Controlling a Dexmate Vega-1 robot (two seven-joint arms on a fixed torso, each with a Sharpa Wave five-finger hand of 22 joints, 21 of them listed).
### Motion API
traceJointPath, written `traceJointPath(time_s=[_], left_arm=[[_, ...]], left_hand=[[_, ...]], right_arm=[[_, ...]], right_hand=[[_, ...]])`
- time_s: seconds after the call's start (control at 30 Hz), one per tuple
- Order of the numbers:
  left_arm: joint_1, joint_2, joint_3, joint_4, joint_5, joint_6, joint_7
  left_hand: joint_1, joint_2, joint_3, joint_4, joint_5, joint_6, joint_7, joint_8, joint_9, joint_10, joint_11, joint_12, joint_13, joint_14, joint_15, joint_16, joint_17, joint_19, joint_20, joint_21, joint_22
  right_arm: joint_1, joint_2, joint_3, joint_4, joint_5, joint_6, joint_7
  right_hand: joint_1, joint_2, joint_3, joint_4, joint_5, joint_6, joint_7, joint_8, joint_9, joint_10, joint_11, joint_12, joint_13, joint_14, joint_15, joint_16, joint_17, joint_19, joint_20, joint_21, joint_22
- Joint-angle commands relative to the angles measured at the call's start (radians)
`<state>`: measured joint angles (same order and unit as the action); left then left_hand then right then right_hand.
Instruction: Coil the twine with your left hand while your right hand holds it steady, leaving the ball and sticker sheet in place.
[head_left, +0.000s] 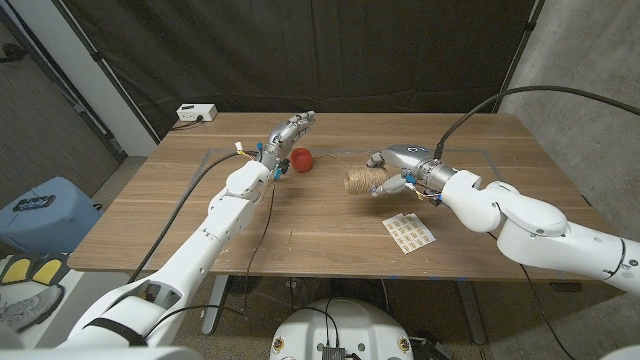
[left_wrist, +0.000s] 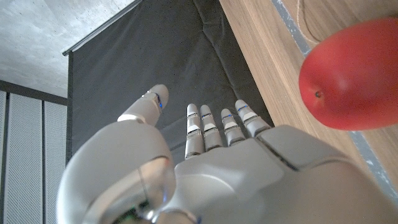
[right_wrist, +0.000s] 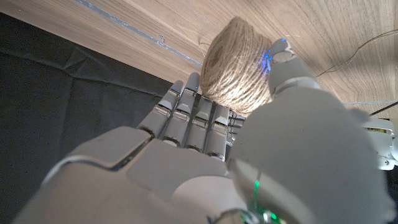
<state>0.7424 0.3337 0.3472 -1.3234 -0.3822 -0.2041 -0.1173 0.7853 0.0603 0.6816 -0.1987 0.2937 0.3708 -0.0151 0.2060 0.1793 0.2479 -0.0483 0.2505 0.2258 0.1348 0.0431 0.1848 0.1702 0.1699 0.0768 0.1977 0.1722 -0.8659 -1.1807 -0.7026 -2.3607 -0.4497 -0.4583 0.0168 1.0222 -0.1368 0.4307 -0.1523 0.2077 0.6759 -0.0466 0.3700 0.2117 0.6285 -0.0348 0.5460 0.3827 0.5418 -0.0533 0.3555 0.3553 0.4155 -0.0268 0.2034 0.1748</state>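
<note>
From the head view, a brown wooden table (head_left: 300, 235) stands before a black curtain (head_left: 330, 55), with a grey concrete wall (head_left: 590, 60) to the right and a small white box (head_left: 196, 113) at the table's far left corner. The tan spool of jute twine (head_left: 363, 181) sits mid-table, grasped by the right hand (head_left: 395, 170); a thin strand of it trails toward the red ball, hard to follow. The red ball (head_left: 301, 159) lies just beside the left hand (head_left: 285, 140), whose fingers are spread and hold nothing. The white sticker sheet with orange squares (head_left: 409, 232) lies near the front edge, apart from the spool.

In the left wrist view, the left hand (left_wrist: 211, 168) reaches out with fingers straight and apart against the curtain; the ball (left_wrist: 349, 74) is cut off at the edge.

In the right wrist view, the right hand (right_wrist: 205, 155) clasps the spool (right_wrist: 239, 65), thumb on one side and fingers on the other, hiding its lower part.
</note>
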Motion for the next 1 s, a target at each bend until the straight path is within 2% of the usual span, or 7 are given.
traceJointPath(time_s=[0.03, 0.47, 0.77, 0.93, 1.0], left_arm=[[-0.050, 0.050, 0.048, 0.032, 0.005, -0.041, -0.104], [-0.097, 0.088, 0.090, 0.054, 0.017, -0.048, -0.156], [-0.112, 0.107, 0.113, 0.049, 0.031, -0.040, -0.151], [-0.125, 0.125, 0.130, 0.044, 0.038, -0.022, -0.165], [-0.129, 0.133, 0.137, 0.042, 0.047, -0.018, -0.165]], left_hand=[[0.027, -0.010, 0.000, 0.005, -0.006, -0.014, -0.005, -0.007, 0.005, -0.015, -0.002, -0.005, 0.004, -0.012, -0.002, -0.005, 0.002, 0.001, -0.004, -0.002, 0.002], [0.078, -0.032, -0.018, 0.015, -0.024, -0.069, 0.005, -0.022, 0.007, -0.070, 0.007, -0.026, 0.008, -0.066, 0.013, -0.011, 0.003, -0.024, -0.008, -0.007, 0.005], [0.090, -0.035, -0.022, 0.016, -0.029, -0.080, 0.005, -0.023, 0.007, -0.078, 0.007, -0.027, 0.009, -0.078, 0.015, -0.011, 0.003, -0.029, -0.008, -0.007, 0.005], [0.103, -0.037, -0.025, 0.017, -0.033, -0.100, 0.003, -0.026, 0.007, -0.094, 0.006, -0.032, 0.011, -0.091, 0.018, -0.011, 0.004, -0.036, -0.006, -0.008, 0.005], [0.117, -0.038, -0.029, 0.017, -0.037, -0.138, -0.007, -0.033, 0.007, -0.102, 0.006, -0.033, 0.012, -0.100, 0.024, -0.010, 0.004, -0.041, -0.002, -0.007, 0.005]], right_arm=[[0.003, -0.003, 0.022, -0.012, 0.041, -0.003, 0.009], [0.010, -0.017, 0.039, -0.007, 0.055, 0.011, 0.008], [0.024, -0.032, 0.060, -0.002, 0.086, 0.034, 0.023], [0.027, -0.033, 0.069, -0.002, 0.095, 0.038, 0.022], [0.028, -0.036, 0.078, -0.002, 0.110, 0.046, 0.022]], right_hand=[[0.021, 0.034, -0.004, 0.001, 0.004, 0.072, -0.061, 0.005, 0.004, 0.107, -0.099, 0.006, 0.002, 0.016, -0.126, 0.007, 0.004, 0.014, 0.006, -0.001, 0.001], [0.023, 0.040, -0.011, 0.002, 0.001, 0.077, -0.057, 0.003, 0.005, 0.109, -0.096, 0.007, 0.003, 0.018, -0.129, 0.010, 0.011, 0.014, 0.007, -0.001, 0.001], [0.024, 0.043, -0.015, 0.003, -0.001, 0.085, -0.053, 0.004, 0.005, 0.117, -0.096, 0.010, 0.003, 0.022, -0.131, 0.013, 0.014, 0.017, 0.006, 0.000, 0.001], [0.025, 0.043, -0.015, 0.002, -0.001, 0.085, -0.053, 0.004, 0.005, 0.118, -0.097, 0.010, 0.003, 0.025, -0.134, 0.011, 0.013, 0.019, 0.007, 0.001, 0.001], [0.024, 0.044, -0.014, 0.003, -0.001, 0.087, -0.053, 0.004, 0.005, 0.120, -0.096, 0.011, 0.002, 0.028, -0.136, 0.011, 0.013, 0.020, 0.007, 0.001, 0.002]])
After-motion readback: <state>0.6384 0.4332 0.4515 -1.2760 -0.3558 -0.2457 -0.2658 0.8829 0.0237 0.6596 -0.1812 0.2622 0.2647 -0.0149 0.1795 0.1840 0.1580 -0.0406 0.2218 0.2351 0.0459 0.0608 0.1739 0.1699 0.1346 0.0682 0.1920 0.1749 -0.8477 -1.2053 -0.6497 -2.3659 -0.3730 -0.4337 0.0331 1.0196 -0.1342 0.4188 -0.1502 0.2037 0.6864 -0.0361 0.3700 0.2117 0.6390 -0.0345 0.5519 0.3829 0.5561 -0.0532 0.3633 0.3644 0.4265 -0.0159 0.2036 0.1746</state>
